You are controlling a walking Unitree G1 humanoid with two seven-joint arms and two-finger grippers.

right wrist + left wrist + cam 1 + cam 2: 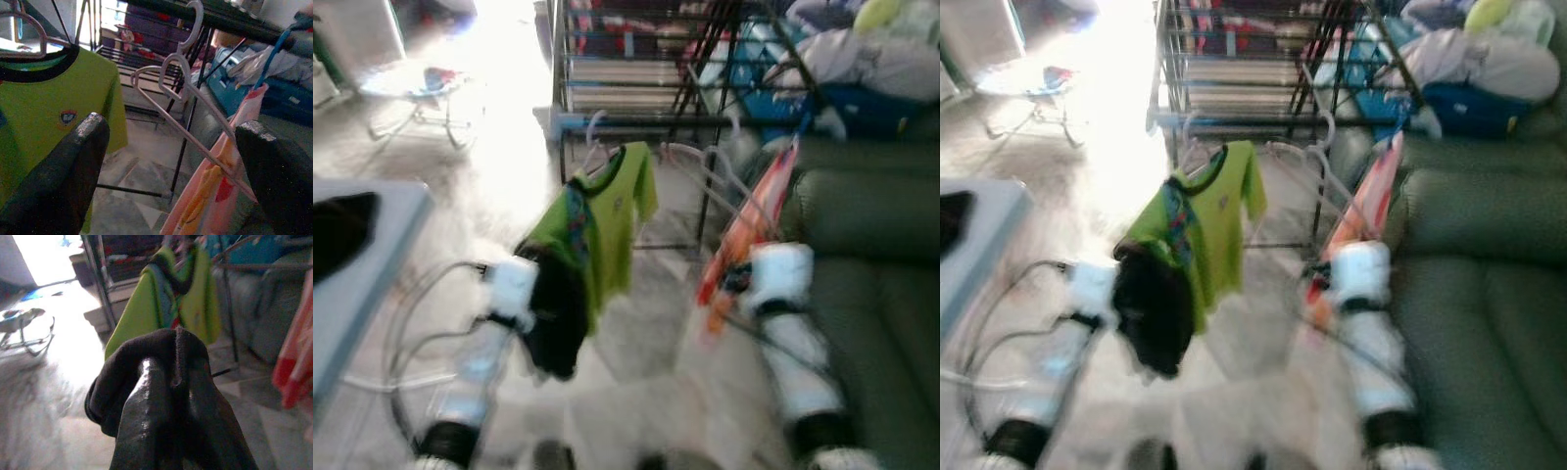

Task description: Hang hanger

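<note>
Currently L gripper [166, 396]: jaws shut on dark cloth bundle [556, 313]. R gripper [171, 161]: jaws wide open, empty, facing pale plastic hanger [183, 98] in front of orange-pink garment [744, 235] near black metal drying rack [705, 117]. Advice: guide hook over rail, keep level.

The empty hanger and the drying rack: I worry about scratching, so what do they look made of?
The empty hanger looks like smooth, pale pink plastic: its rounded, even strands have a soft sheen. The drying rack looks like thin metal tubing with a dark coating, judging by its slim, straight, rigid bars; a painted finish is likely, though the blur leaves it open.
</note>
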